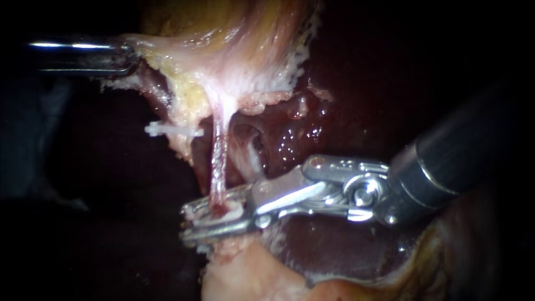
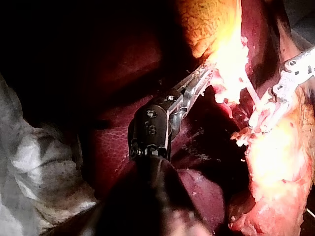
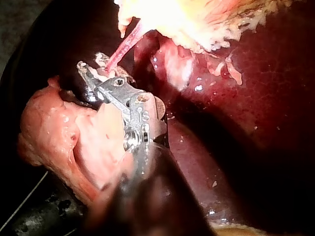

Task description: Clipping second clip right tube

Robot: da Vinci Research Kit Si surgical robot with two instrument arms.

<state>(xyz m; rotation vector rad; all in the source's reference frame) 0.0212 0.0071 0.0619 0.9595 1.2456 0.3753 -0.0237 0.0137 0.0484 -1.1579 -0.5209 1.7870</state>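
Note:
A thin pink tube (image 1: 218, 156) hangs stretched from the pale gallbladder tissue (image 1: 234, 61) down to the fatty tissue below. My right instrument (image 1: 214, 220) comes in from the right. Its long metal jaws lie nearly parallel across the tube's lower end, open, with the tube between them. The right wrist view shows the same tube (image 3: 125, 46) running into those jaws (image 3: 96, 69). My left instrument (image 1: 128, 56) enters at the upper left, shut on the gallbladder's edge and holding it taut. Its jaws (image 2: 204, 76) end in bright tissue. A white clip (image 1: 173, 131) sits left of the tube.
Dark red liver (image 1: 312, 128) lies behind and to the right of the tube. A paler strand (image 1: 252, 159) runs just right of the pink tube. Pale fatty tissue (image 1: 251, 273) bulges under my right instrument's jaws. White gauze (image 2: 44, 172) lies beside my left instrument's shaft.

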